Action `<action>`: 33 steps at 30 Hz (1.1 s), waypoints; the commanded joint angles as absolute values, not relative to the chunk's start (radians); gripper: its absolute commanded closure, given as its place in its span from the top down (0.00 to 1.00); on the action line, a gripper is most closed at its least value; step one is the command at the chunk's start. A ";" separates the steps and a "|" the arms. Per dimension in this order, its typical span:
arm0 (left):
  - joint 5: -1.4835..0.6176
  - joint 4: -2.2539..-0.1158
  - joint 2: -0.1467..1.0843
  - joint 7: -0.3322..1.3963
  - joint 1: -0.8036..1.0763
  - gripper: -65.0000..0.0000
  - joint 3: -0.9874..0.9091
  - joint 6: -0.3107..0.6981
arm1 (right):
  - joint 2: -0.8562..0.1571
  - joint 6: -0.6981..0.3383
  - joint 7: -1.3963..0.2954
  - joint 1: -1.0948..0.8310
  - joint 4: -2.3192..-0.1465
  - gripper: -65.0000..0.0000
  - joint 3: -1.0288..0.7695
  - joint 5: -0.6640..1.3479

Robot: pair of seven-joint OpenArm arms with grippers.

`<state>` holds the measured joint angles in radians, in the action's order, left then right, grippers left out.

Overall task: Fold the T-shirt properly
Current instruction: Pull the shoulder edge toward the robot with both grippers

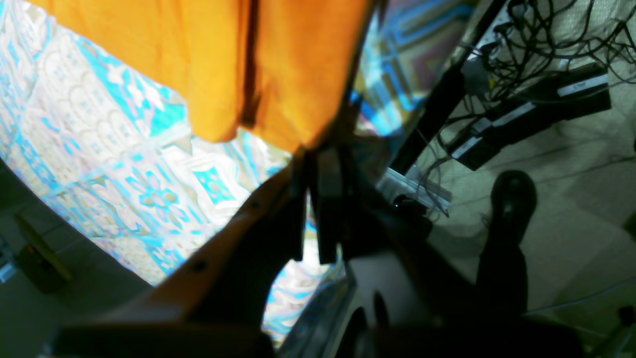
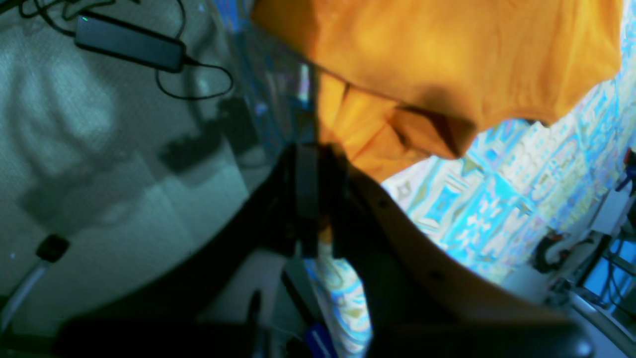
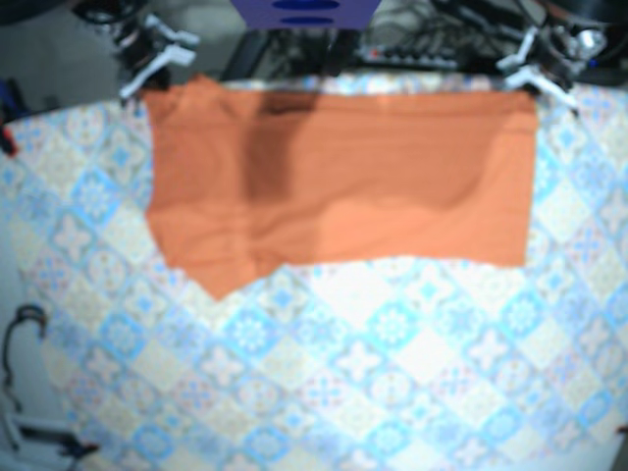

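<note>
**Overhead view.** The T-shirt (image 3: 339, 177) lies as a wide band across the table (image 3: 392, 373), toward 12 o'clock. The left gripper (image 3: 535, 77) at 1 o'clock and the right gripper (image 3: 157, 61) at 11 o'clock each pinch a far corner, jaws pressed on cloth. Probable step: stretching the band flat, mid-fold. The next move likely calls for releasing the corners in place.

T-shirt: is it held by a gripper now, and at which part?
Yes, the T-shirt is held by both: the left gripper and right gripper each pinch one corner of its far edge.
</note>
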<state>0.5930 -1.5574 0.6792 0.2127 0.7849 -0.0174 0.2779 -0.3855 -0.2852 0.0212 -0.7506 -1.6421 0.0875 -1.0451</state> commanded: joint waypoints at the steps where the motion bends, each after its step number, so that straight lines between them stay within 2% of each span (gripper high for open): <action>1: 0.593 -1.569 0.694 0.211 0.803 0.00 -0.022 0.266 | -0.395 -0.274 0.027 -0.759 -1.655 0.00 0.082 -1.040; 33: 0.593 -1.569 0.694 0.211 0.809 0.00 0.007 0.268 | -0.395 -0.274 0.027 -0.743 -1.647 0.00 0.082 -1.040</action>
